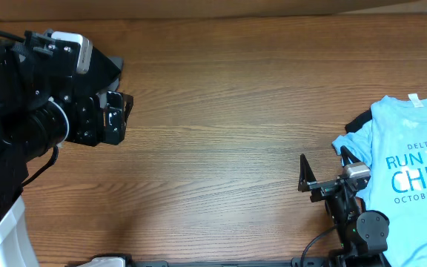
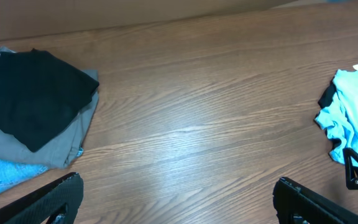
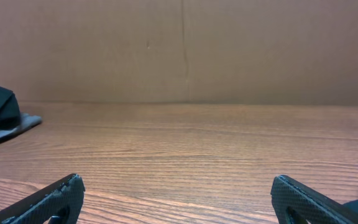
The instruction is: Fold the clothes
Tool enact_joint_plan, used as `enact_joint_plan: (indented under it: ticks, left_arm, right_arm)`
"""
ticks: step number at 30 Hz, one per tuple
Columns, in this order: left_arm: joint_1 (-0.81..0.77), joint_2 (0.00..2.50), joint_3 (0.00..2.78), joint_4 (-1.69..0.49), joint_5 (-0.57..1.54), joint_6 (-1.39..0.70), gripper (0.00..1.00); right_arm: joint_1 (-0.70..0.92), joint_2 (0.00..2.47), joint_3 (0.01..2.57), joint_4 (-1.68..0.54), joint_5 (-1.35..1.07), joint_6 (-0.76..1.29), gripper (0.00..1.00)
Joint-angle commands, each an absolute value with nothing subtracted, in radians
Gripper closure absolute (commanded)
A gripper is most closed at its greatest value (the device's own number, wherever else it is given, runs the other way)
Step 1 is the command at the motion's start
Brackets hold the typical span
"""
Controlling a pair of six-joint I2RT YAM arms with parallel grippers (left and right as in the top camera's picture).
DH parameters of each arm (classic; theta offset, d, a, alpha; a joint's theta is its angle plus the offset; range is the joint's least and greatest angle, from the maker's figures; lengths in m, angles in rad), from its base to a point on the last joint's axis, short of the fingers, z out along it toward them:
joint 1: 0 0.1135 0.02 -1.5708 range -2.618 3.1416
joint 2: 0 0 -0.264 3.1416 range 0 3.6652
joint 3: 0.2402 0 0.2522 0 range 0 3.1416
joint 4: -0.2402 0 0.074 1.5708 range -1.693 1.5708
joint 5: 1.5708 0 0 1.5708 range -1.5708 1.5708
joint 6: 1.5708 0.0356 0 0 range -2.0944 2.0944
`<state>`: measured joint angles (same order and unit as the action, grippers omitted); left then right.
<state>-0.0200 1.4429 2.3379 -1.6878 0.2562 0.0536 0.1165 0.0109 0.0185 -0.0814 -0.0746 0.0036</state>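
Both arms hover over a bare wooden table [image 1: 221, 111], the left gripper [image 2: 178, 196] and right gripper [image 3: 178, 196] each with fingers spread wide and holding nothing. A crumpled light blue T-shirt [image 1: 410, 159] lies just beside the right gripper, on its right. A folded stack [image 2: 33, 112], topped by a black garment [image 2: 30, 93], sits ahead and left of the left gripper.

- The middle of the table [image 1: 221, 133] is bare wood from the front edge to the back, so a gripper can pass there freely.
- At the left, a folded stack of clothes [image 2: 30, 106] lies on the wood, and the left arm [image 1: 35, 119] hangs over that side.
- At the right edge, a light blue T-shirt [image 1: 414, 148] covers the wood, and the right arm [image 1: 347, 200] stands at its inner edge.
- A brown wall [image 3: 185, 50] closes the back.
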Motion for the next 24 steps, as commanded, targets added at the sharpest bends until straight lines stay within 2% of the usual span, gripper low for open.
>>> enact_joint_plan:
  ticks: [1, 17, 20, 24]
  left_arm:
    - [-0.027, 1.44, 2.336, -1.689, 0.252, 0.038, 0.0]
    - [-0.027, 1.438, 2.336, -1.682, 0.245, 0.046, 0.0]
    - [-0.027, 1.432, 2.336, -1.632, 0.244, 0.046, 0.0]
    - [-0.027, 1.413, 2.292, -1.457, 0.249, 0.045, 0.0]
  right_arm:
    - [0.11, 0.003, 0.008, -0.076, -0.081, 0.003, 0.0]
    - [0.11, 0.003, 0.008, -0.076, -0.081, 0.003, 0.0]
    - [0.11, 0.003, 0.008, -0.076, -0.081, 0.003, 0.0]
    - [0.11, 0.003, 0.008, -0.076, -0.081, 0.003, 0.0]
